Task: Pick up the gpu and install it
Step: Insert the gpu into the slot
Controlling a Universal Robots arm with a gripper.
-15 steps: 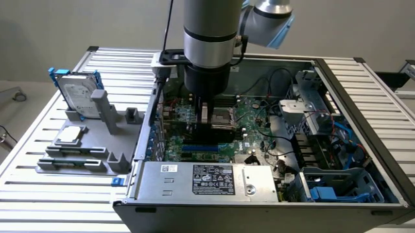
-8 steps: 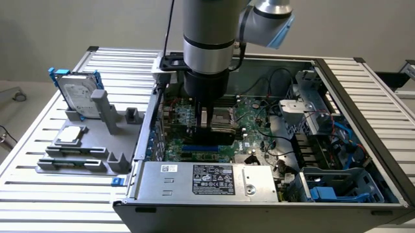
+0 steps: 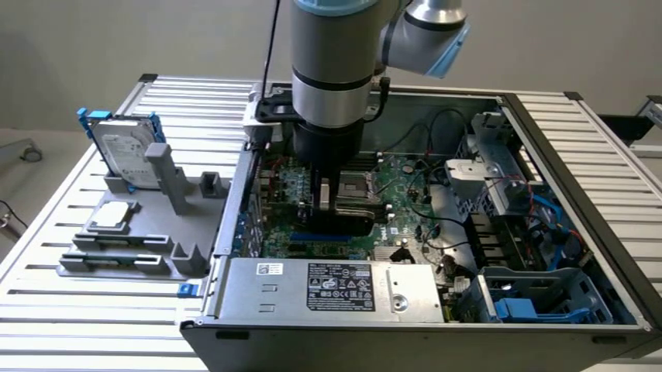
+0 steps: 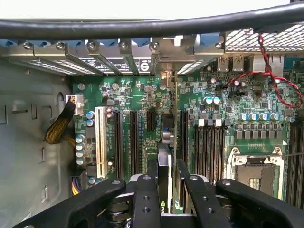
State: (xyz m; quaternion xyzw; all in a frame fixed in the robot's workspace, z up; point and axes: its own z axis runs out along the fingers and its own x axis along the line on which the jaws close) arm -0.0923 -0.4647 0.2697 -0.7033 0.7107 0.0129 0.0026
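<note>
The gripper (image 4: 167,167) is clamped on the gpu (image 4: 165,154). Its two fingers (image 4: 145,199) press either face of the card, which stands on edge between them. In the exterior view the gripper (image 3: 329,190) is down inside the open computer case (image 3: 414,349), holding the gpu (image 3: 346,217) over the motherboard (image 3: 404,186); whether the card touches a slot cannot be told. The power supply (image 3: 331,291) near the gripper carries a label (image 3: 339,285) whose print cannot be read, and a small green logo (image 4: 164,205) on the card is likewise illegible. The wrist view gives the dark slots (image 4: 134,142) beside the card and a CPU socket (image 4: 254,171). The exterior view gives a hard drive (image 3: 124,159) well apart from the gripper, outside the case on the slatted surface (image 3: 93,325).
</note>
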